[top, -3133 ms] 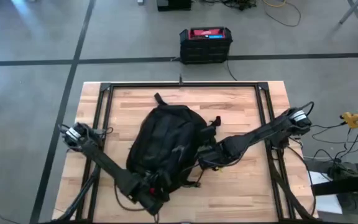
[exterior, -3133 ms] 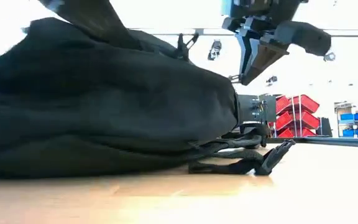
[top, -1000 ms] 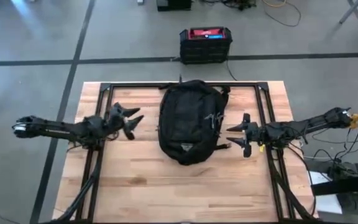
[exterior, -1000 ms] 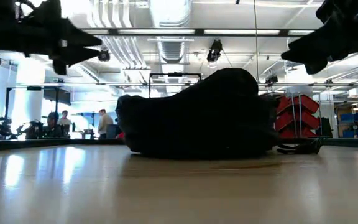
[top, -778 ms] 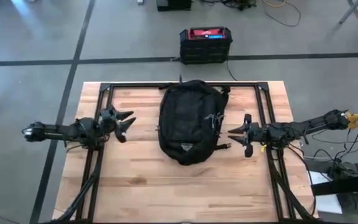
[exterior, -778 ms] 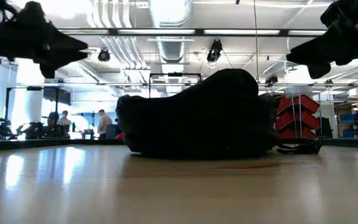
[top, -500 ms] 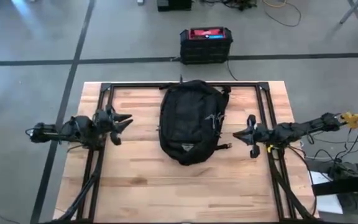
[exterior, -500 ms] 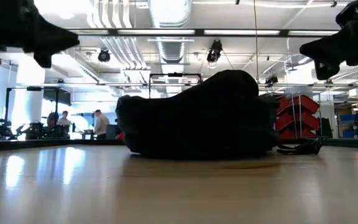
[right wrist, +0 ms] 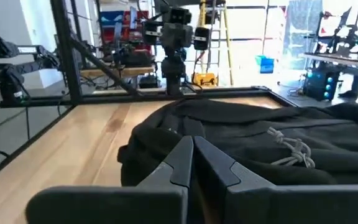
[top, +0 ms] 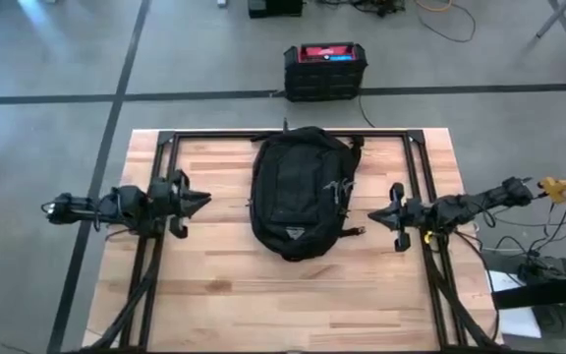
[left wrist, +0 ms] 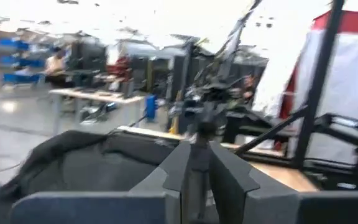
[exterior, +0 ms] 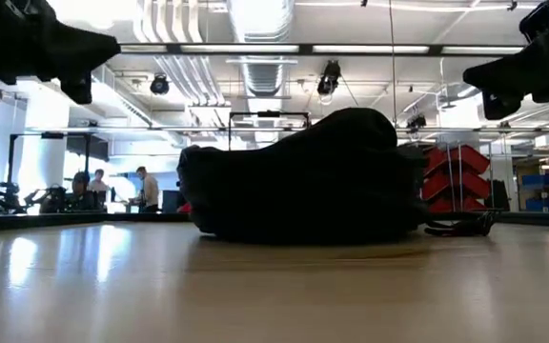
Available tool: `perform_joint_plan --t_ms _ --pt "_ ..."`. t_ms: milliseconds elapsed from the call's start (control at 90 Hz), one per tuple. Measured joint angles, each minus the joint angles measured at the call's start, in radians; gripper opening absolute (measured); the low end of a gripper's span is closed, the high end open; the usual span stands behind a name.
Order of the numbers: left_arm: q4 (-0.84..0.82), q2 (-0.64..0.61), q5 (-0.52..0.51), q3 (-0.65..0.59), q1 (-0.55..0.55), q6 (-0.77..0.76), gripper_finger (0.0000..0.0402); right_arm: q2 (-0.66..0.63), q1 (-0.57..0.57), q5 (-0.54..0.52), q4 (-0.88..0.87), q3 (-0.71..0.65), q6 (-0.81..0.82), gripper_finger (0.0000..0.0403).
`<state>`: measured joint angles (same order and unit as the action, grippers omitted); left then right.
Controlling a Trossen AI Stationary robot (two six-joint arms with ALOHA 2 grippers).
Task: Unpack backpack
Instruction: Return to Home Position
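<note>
Wooden table (top: 224, 295) is holding the backpack (top: 301, 192) at centre, toward the far edge. Left gripper (top: 204, 201) is hovering off its left side, right gripper (top: 373, 213) off its right, both jaws pressed together, empty.

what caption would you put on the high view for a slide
Black backpack lies on the wooden table between the left gripper and right gripper, both clear of it, jaws shut.

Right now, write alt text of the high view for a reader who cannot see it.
A black backpack lies on a wooden table, seen from above. The left gripper and the right gripper, both shut, flank it without touching. A red-topped black box stands on the floor beyond.
</note>
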<state>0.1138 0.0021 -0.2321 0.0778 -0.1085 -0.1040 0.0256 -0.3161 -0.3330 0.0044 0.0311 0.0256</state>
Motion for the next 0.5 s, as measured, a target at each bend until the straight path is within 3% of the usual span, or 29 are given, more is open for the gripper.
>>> perform_joint_plan --t_ms 311,500 --pt "-0.042 0.007 0.086 -0.069 -0.001 -0.17 0.0024 0.028 0.001 -0.018 0.002 -0.001 -0.043 0.0" --pt "-0.059 0.016 -0.011 -0.069 0.0 -0.186 0.0024 0.058 0.002 -0.027 0.002 -0.001 -0.045 0.0"
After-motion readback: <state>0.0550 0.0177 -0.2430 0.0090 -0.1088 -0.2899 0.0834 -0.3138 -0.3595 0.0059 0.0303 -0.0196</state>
